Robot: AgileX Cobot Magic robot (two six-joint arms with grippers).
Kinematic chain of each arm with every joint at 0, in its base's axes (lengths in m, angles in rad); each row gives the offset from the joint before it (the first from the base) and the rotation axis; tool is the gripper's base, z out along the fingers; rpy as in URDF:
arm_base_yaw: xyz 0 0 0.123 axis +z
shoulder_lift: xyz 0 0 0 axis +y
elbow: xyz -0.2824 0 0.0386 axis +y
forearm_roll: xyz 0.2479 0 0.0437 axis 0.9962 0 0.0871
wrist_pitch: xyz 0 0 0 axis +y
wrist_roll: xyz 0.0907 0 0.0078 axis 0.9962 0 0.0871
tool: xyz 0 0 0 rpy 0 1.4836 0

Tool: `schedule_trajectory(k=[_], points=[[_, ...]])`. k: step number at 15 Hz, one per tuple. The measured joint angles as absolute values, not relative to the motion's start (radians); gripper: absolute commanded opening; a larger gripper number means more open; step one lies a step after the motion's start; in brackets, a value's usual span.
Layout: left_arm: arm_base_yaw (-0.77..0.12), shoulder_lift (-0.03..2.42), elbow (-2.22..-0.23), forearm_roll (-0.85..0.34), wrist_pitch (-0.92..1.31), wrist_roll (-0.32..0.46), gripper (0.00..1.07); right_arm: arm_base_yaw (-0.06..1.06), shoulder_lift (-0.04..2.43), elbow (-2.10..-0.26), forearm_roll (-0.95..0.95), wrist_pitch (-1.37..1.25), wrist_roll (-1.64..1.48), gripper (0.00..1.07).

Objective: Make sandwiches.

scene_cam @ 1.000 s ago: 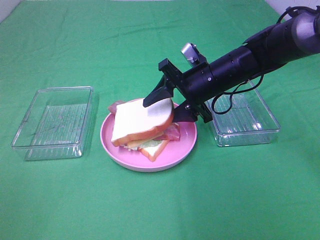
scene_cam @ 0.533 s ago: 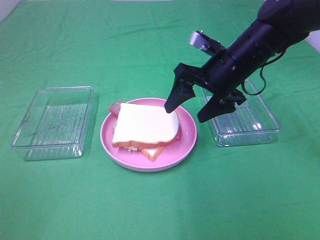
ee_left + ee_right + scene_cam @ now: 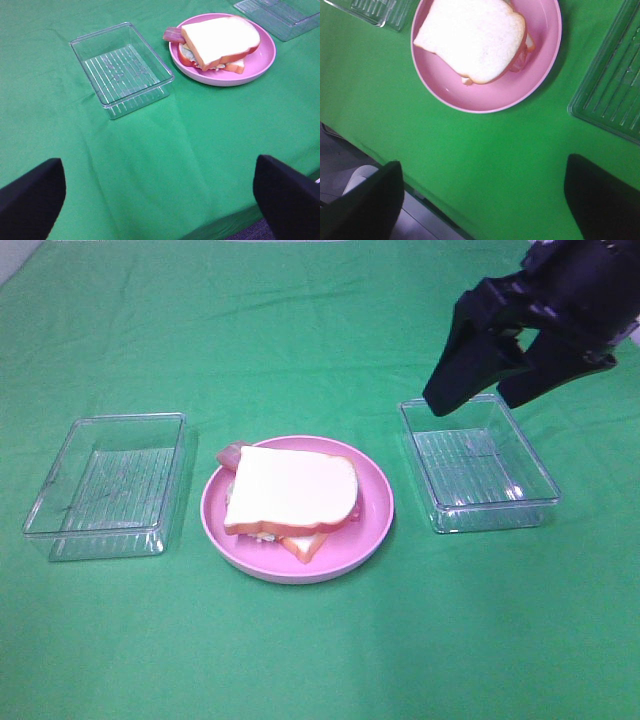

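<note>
Nearest on the green worktop (image 3: 320, 660): the pink plate (image 3: 372, 530), with the sandwich (image 3: 290, 488) stacked on it — top bread slice on, bottom slice poking out underneath at the near edge, a bacon end sticking out toward the far left. Looks assembled; judged from this, the build is done or all but done, with at most a straightening of the skewed layers left.

Orientation — the top slice lies flat, its long axis roughly left to right in the high view, rounded crown to the right, square base to the left.

Either side: the left tray (image 3: 108, 485) and the right tray (image 3: 478, 462), both showing nothing inside.

Farther back, raised above the right tray: right gripper (image 3: 478, 372), fingers wide apart, holding nothing. Left gripper (image 3: 160, 192) out of the high view; its wrist view shows fingers wide, nothing between.
</note>
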State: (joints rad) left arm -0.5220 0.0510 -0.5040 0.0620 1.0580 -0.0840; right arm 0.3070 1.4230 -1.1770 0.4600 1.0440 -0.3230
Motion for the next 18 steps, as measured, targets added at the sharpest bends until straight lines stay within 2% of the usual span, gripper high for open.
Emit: schedule_trajectory(k=[6, 11, 18], points=[[-0.522, 0.051, -0.504, 0.045, 1.058, -0.060, 0.97, 0.307, 0.922, -0.849, 0.305, 1.049, -0.262, 0.82], [-0.522, 0.051, -0.503, -0.009, 1.058, 0.007, 0.97, 0.307, 0.458, -0.602, 0.186, 1.078, -0.186, 0.82], [-0.522, 0.051, -0.502, -0.009, 1.058, 0.007, 0.97, 0.307, 0.183, -0.511, 0.168, 1.076, -0.200, 0.81]])
